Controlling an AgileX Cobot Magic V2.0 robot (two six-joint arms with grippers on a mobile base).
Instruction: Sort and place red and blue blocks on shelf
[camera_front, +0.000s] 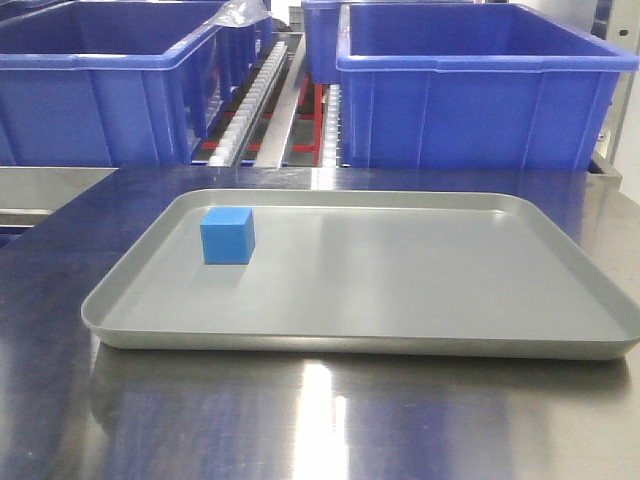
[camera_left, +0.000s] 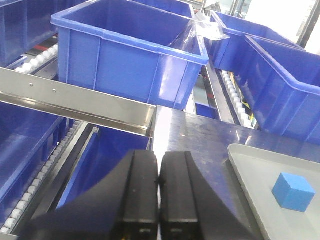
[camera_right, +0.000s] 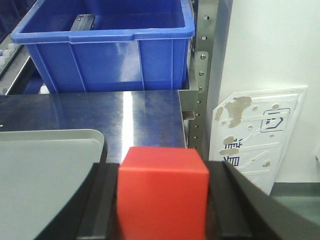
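The red block (camera_right: 162, 192) was shown only in the right wrist view, where it was pinched between the fingers of the right gripper (camera_right: 162, 200), one finger against each side face. To the left of that gripper a rounded corner of the grey tray (camera_right: 45, 165) was seen on the steel worktop (camera_right: 135, 107), and straight ahead of it one blue bin (camera_right: 110, 55) was seen.

The blue block (camera_left: 294, 191) was shown in the left wrist view and the front view (camera_front: 228, 236), resting on the tray floor (camera_front: 400, 290) near its left rear corner. It was placed to the right of the left gripper (camera_left: 159, 185) and slightly ahead of it. That gripper was pressed together with nothing between its fingers.

In the left wrist view and the front view the shelf's flat front rail (camera_left: 75, 100) was seen, ahead and to the left of the left gripper, with two small screws (camera_left: 42, 87) in it.

Two blocks were counted, one red and one blue. One tray was counted. In the front view two large blue bins (camera_front: 470, 100) were counted just behind the worktop.
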